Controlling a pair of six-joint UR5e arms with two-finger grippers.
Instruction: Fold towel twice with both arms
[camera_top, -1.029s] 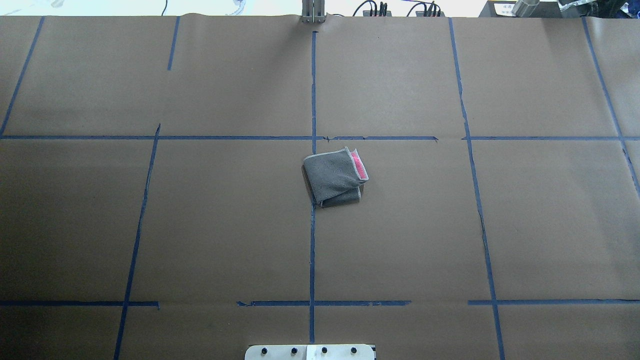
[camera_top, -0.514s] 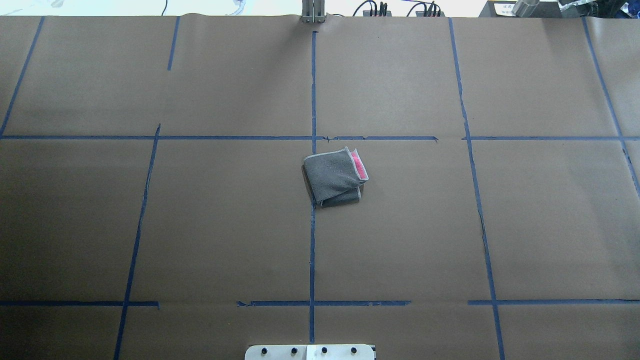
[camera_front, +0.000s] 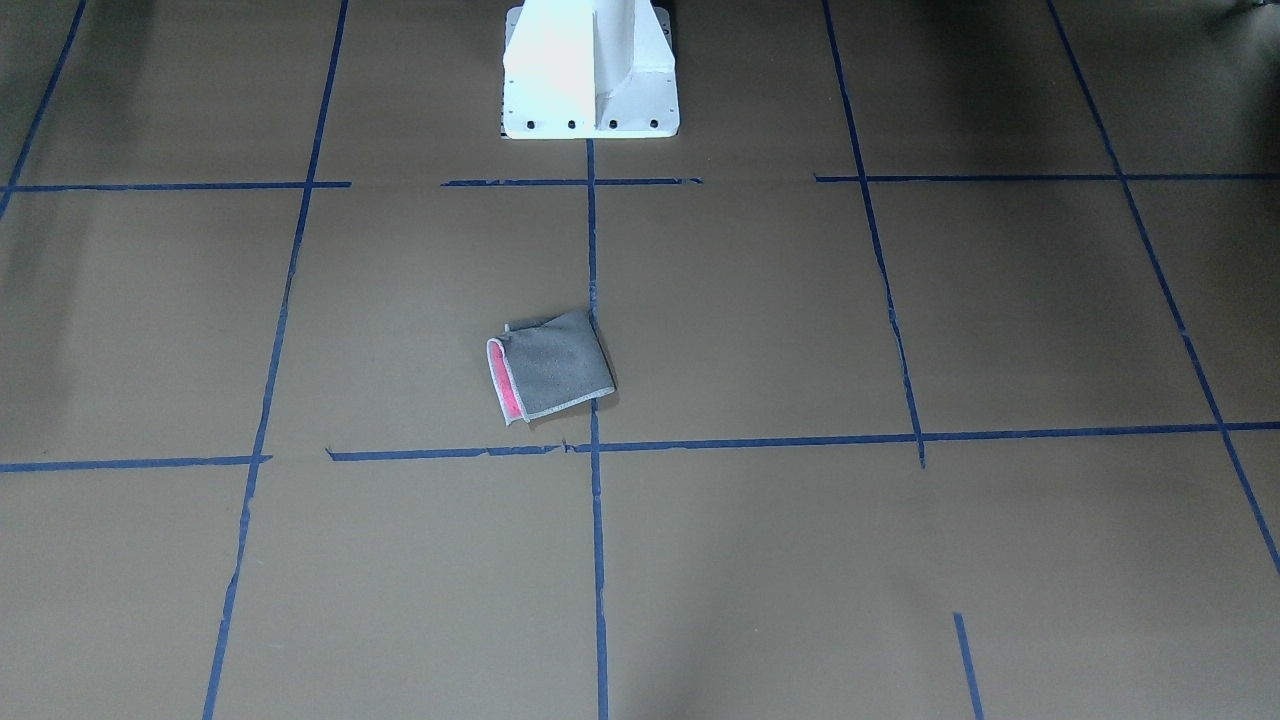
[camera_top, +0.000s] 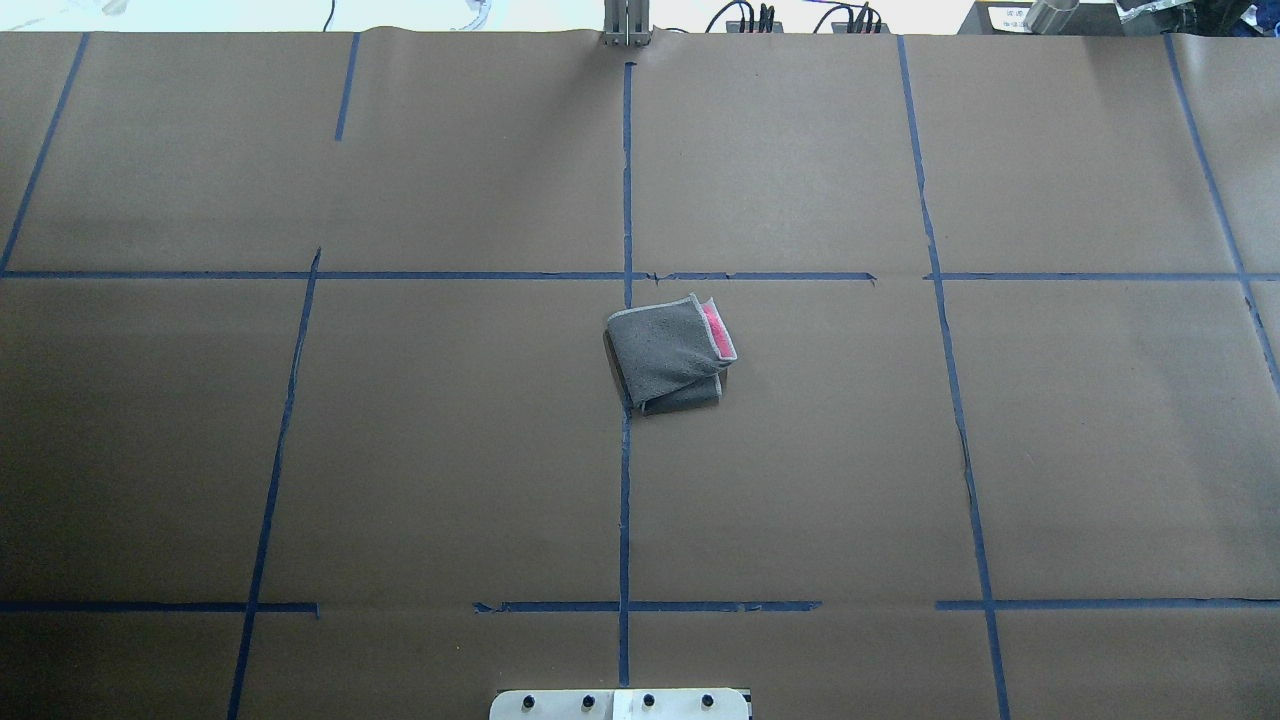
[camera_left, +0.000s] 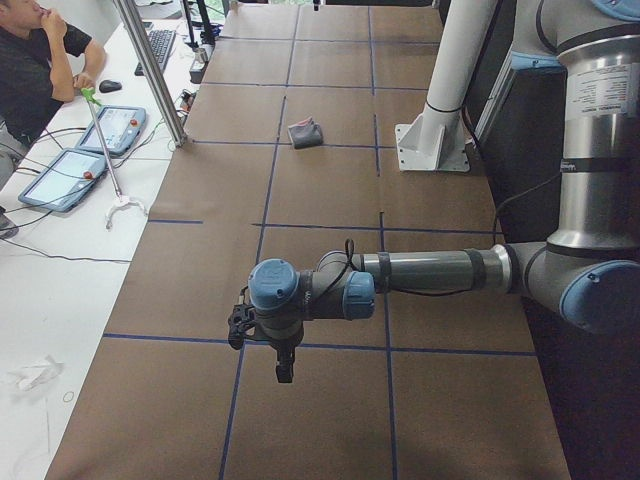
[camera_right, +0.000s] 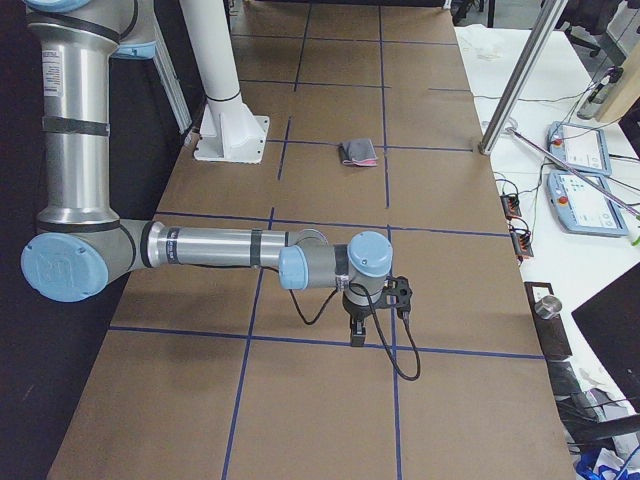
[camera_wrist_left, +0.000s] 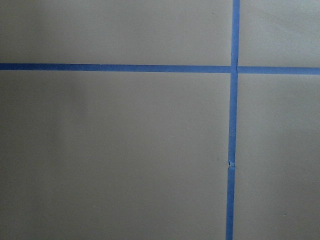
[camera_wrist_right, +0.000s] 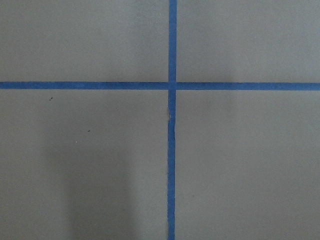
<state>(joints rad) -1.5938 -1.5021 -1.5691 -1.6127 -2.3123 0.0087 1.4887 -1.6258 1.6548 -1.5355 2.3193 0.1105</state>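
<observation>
The towel (camera_top: 668, 352) lies folded into a small square near the table's middle, dark grey face up, with a strip of pink showing at one edge. It also shows in the front view (camera_front: 555, 368), the left side view (camera_left: 305, 133) and the right side view (camera_right: 358, 152). No gripper touches it. My left gripper (camera_left: 284, 372) hangs over the table's left end, far from the towel. My right gripper (camera_right: 356, 335) hangs over the right end. Both show only in the side views, so I cannot tell whether they are open or shut. The wrist views show only brown paper and tape.
Brown paper with blue tape lines (camera_top: 626, 180) covers the table. The white pedestal base (camera_front: 590, 70) stands at the robot's side. An aluminium post (camera_left: 150, 70), control tablets (camera_left: 60, 180) and a seated operator (camera_left: 30, 60) are beyond the far edge.
</observation>
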